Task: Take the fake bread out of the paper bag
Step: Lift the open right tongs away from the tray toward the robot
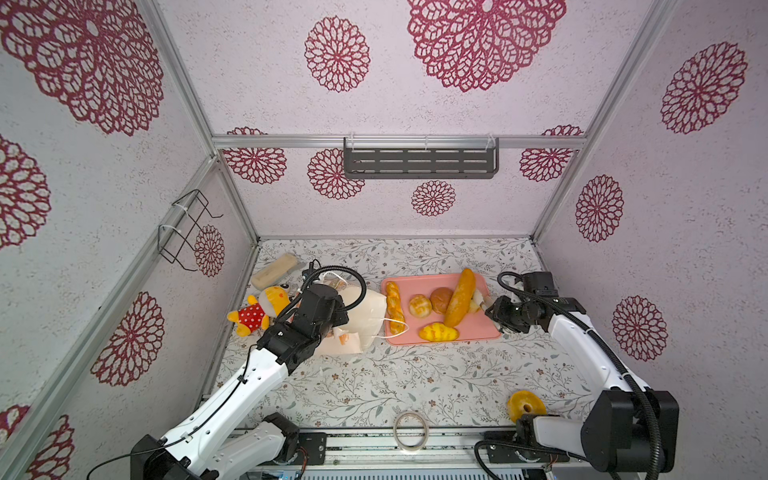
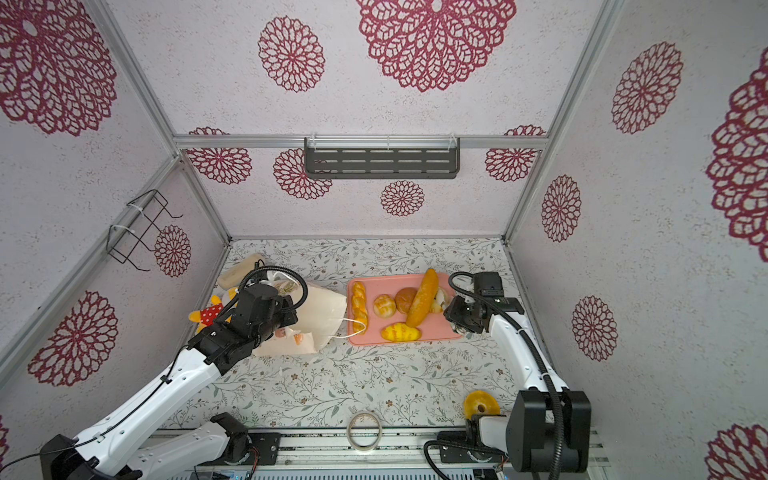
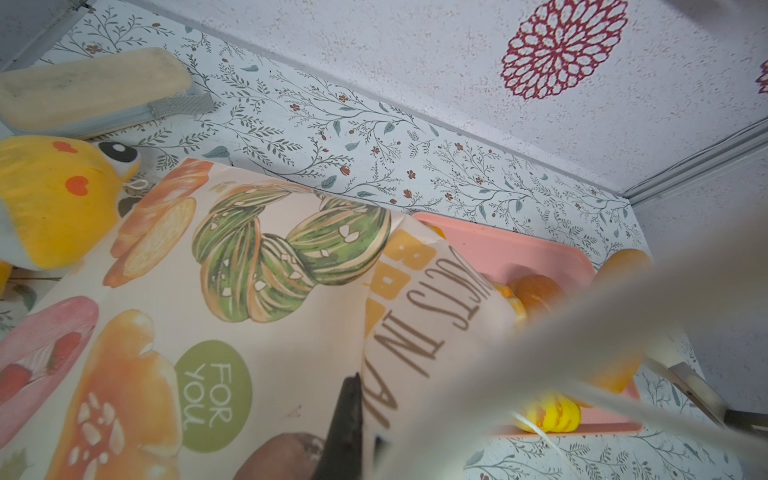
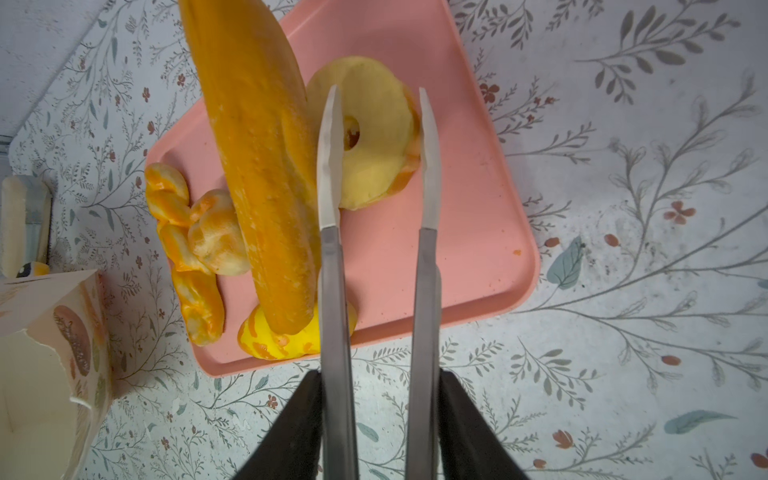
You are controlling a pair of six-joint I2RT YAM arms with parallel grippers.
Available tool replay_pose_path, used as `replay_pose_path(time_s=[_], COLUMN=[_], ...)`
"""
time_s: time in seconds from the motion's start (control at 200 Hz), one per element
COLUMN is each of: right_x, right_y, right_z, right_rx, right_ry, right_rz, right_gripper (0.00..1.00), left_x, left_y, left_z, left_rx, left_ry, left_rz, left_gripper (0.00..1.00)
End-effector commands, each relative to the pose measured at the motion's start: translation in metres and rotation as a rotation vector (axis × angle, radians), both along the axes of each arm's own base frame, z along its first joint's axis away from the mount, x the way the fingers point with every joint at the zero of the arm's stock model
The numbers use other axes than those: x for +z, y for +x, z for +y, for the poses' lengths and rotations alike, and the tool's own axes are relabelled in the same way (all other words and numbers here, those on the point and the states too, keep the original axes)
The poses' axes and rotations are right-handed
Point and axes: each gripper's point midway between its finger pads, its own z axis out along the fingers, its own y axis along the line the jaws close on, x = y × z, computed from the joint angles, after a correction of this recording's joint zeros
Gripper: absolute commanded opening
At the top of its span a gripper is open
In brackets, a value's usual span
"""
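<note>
Left end effector [image 3: 361,415] is pinching, fully closed, the paper bag [image 1: 370,311], which is lying sideways on the bench [image 1: 415,374] left of the pink tray [image 4: 478,232]. Right end effector [image 4: 379,95] is hanging, fingers partly spread, over a bread ring [image 4: 374,174] beside a long loaf [image 4: 257,145] on the tray.

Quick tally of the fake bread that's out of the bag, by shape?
Long loaf: 1
Braided stick: 1
Round buns: 2
Striped yellow loaf: 1
Rings: 2, one on the pink tray at, one on the table at
Total: 7
</note>
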Motion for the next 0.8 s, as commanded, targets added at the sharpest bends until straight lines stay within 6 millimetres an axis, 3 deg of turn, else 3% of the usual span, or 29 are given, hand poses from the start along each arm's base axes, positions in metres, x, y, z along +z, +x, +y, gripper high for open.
replay_pose_path(time_s=[0.0, 0.385, 0.796], right_x=[0.003, 0.003, 0.011], right_y=[0.004, -0.011, -0.052], right_z=[-0.002, -0.02, -0.026], right_rx=[-0.018, -0.031, -0.104], right_ry=[0.007, -0.113, -0.106], right_rz=[-0.018, 0.012, 0.021], right_gripper=[0.43, 0.19, 0.15], left_x=[-0.002, -0.004, -0.006], left_y=[-0.002, -0.002, 0.001], left_z=[0.004, 0.003, 0.0], left_rx=[0.007, 0.004, -0.003], left_ry=[0.003, 0.001, -0.009], left_rz=[0.0, 0.003, -0.001], left_gripper=[0.0, 0.0, 0.0])
